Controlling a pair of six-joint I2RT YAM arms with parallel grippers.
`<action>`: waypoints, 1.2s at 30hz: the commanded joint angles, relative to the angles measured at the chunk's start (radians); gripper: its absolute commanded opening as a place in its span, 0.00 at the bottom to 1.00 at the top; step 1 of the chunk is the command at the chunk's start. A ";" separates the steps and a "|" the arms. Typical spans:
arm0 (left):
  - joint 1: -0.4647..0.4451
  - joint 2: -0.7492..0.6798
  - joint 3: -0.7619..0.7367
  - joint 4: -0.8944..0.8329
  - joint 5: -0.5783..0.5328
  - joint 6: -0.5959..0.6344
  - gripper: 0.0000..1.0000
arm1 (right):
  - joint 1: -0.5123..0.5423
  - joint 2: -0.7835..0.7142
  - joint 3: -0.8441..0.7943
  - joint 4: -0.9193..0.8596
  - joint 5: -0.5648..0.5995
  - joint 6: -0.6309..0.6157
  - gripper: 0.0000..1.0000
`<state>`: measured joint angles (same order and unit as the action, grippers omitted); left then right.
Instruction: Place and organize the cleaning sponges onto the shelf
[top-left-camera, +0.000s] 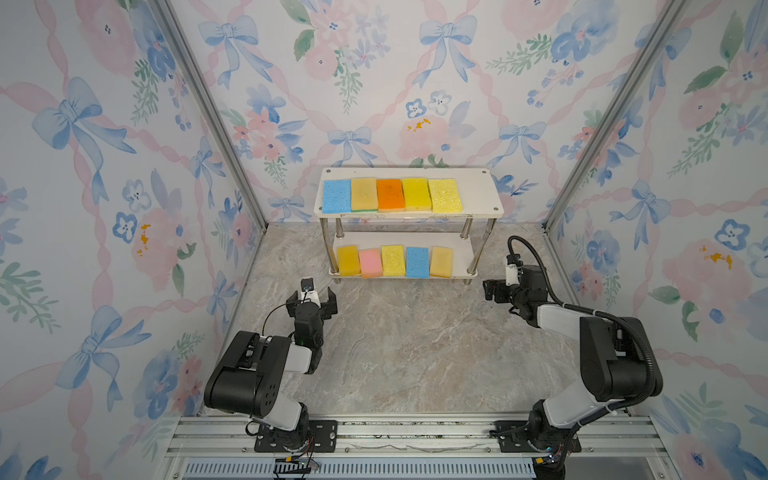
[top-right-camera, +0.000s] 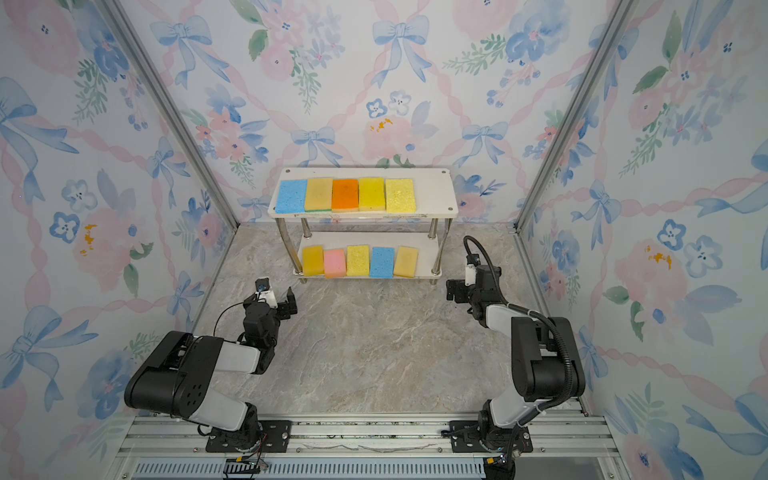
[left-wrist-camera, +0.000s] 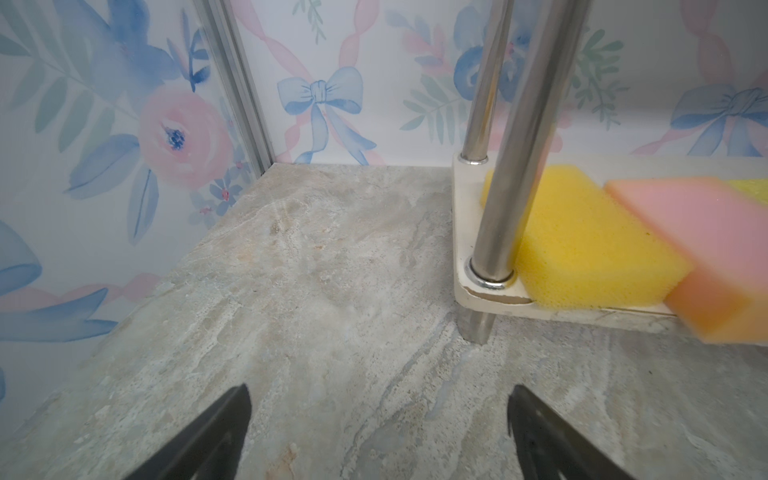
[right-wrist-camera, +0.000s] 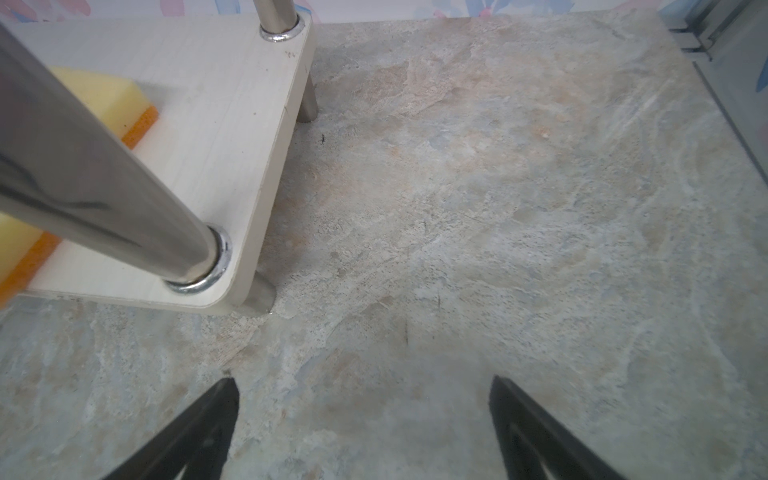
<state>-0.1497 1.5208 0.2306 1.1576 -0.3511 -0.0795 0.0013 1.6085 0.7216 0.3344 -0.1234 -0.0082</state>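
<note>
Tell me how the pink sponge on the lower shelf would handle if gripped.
The pink sponge looks like foam, so it would probably squash and weigh little. Its front end appears to overhang the lower board, so a push there might tip it off.

Ten sponges (top-left-camera: 390, 195) on one shelf (top-left-camera: 480, 191) (five per board): two blue, one pink, one orange, apparently six yellowish.

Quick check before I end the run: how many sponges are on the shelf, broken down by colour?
Blue sponges: 2
Pink sponge: 1
Orange sponge: 1
Yellow or tan sponges: 6
Total: 10, five on each tier of the shelf
</note>
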 joint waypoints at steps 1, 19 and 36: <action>0.014 0.024 -0.063 0.223 -0.045 -0.021 0.98 | -0.011 0.000 0.006 0.022 -0.013 -0.001 0.97; 0.012 0.028 -0.058 0.224 -0.039 -0.010 0.98 | -0.043 -0.106 -0.268 0.428 -0.039 0.029 0.97; 0.012 0.029 -0.058 0.223 -0.040 -0.009 0.98 | -0.066 -0.032 -0.459 0.870 -0.048 0.064 0.97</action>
<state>-0.1398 1.5352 0.1722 1.3613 -0.3843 -0.0891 -0.0532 1.5845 0.2241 1.1740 -0.1467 0.0410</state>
